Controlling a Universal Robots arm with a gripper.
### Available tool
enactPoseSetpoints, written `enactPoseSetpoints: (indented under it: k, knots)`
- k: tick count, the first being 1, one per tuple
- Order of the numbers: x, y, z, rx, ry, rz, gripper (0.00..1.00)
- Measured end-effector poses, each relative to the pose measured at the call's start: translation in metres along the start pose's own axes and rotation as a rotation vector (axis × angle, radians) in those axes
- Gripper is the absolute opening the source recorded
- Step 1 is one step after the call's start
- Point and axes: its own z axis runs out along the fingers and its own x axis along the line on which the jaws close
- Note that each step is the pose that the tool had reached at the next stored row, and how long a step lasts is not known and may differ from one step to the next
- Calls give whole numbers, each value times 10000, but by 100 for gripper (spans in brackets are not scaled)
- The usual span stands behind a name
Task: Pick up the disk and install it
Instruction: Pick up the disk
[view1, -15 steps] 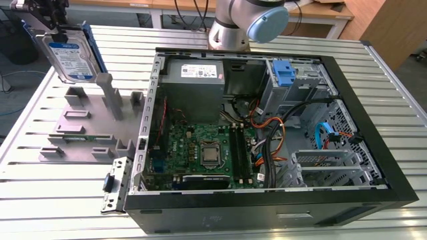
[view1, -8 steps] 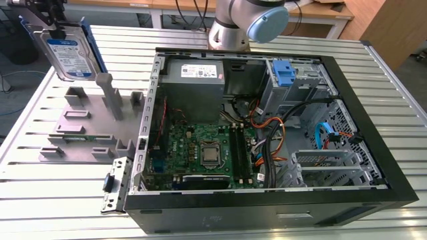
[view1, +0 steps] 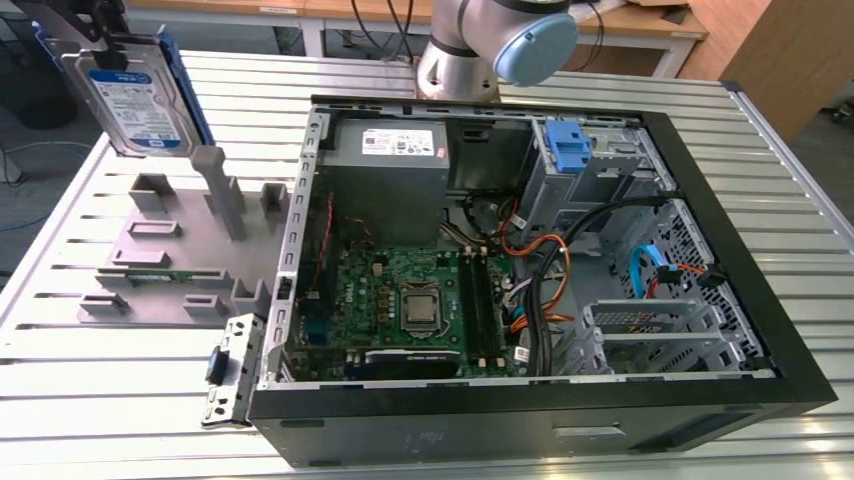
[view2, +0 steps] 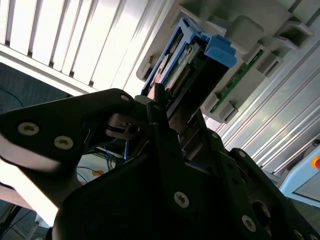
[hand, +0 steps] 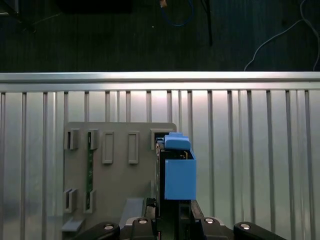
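The gripper (view2: 175, 115), pointed down near the slatted worktop's (view1: 80, 400) corner, clamped the disk (view1: 134, 105) upright over the grey fixture (view1: 160, 250); dark floor (hand: 125, 40) lay beyond.

In the exterior view the gripper (view1: 107, 35) clamped on the disk (view1: 134, 110) is cut off by the upper picture edge, as is the robot arm (view1: 487, 45). The near side of the computer case (view1: 534, 430) ends just above the lower edge. In the second wrist view the gripper's dark body hides much of the disk (view2: 177, 70), and in the first wrist view the disk (hand: 180, 177) shows edge-on, its label hidden.
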Motion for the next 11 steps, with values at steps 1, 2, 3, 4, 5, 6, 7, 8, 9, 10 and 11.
enactPoseSetpoints:
  k: [1,2,3,4,5,6,7,8,9,10,11]
  knots:
    - [-1,0,-15,0,0,-1,35]
    - [-1,1,-29,0,0,0,35]
    - [-2,1,-41,0,0,0,35]
    - [-2,1,-54,0,0,0,35]
    - [-3,2,-67,0,0,0,35]
    - [-3,2,-82,0,0,0,35]
    - [-4,3,-96,0,0,0,35]
    - [-5,3,-109,0,0,-1,35]
    - [-5,3,-124,0,0,0,35]
    - [-6,4,-138,0,0,0,35]
    - [-6,4,-151,1,-1,0,35]
